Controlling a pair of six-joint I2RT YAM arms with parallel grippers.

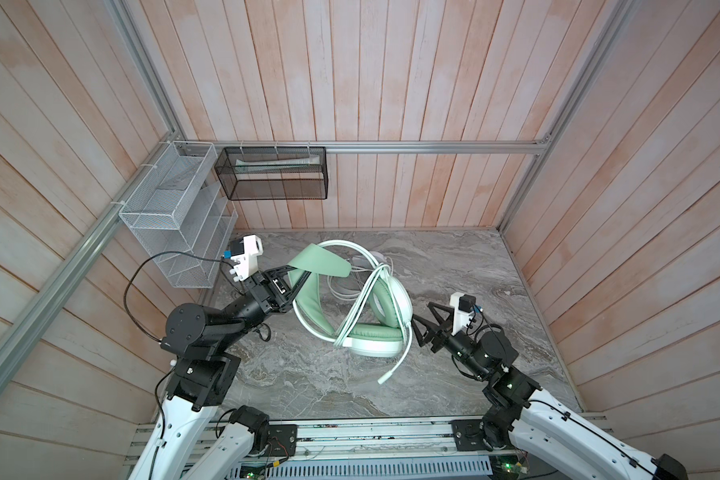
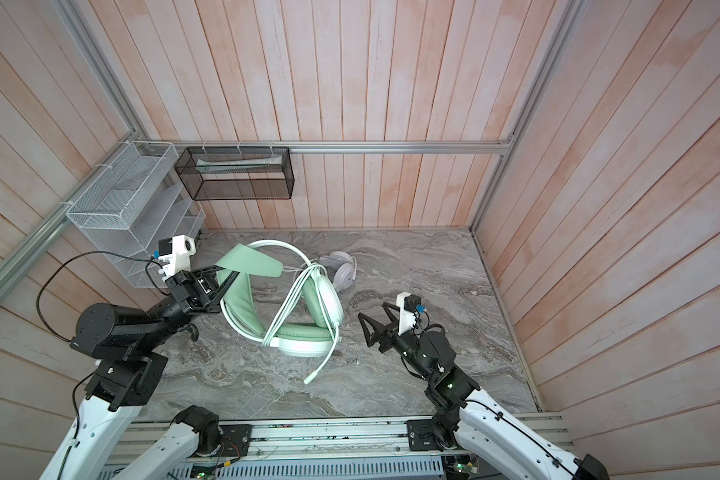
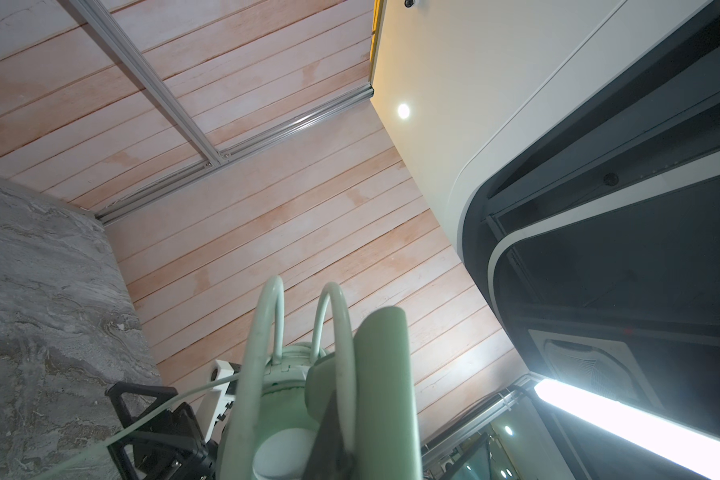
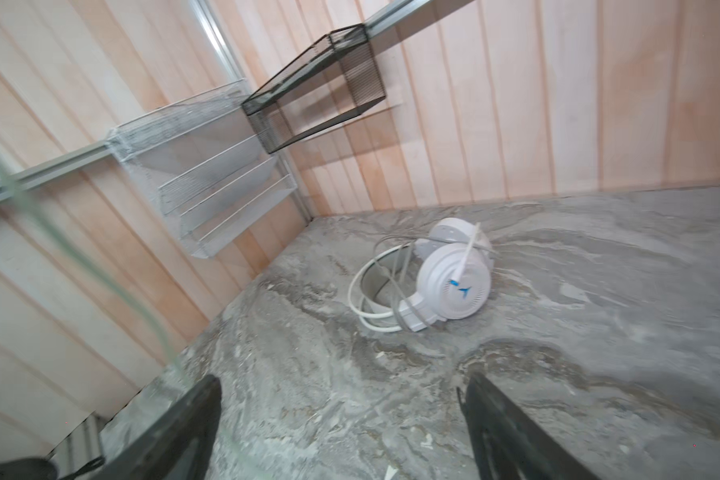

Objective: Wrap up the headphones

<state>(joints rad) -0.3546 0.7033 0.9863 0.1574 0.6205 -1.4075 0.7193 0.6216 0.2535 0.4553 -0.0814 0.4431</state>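
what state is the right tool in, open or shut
Open: the right tool shows both black fingers wide apart, gripping nothing.

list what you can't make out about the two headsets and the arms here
White headset: in a top view, mostly hidden behind the mint green headset.
Left gripper: its fingers' ends covered by the green headband in both top views.
Green cable: a blurred streak in the right wrist view.
Tube in the black basket: label too small.
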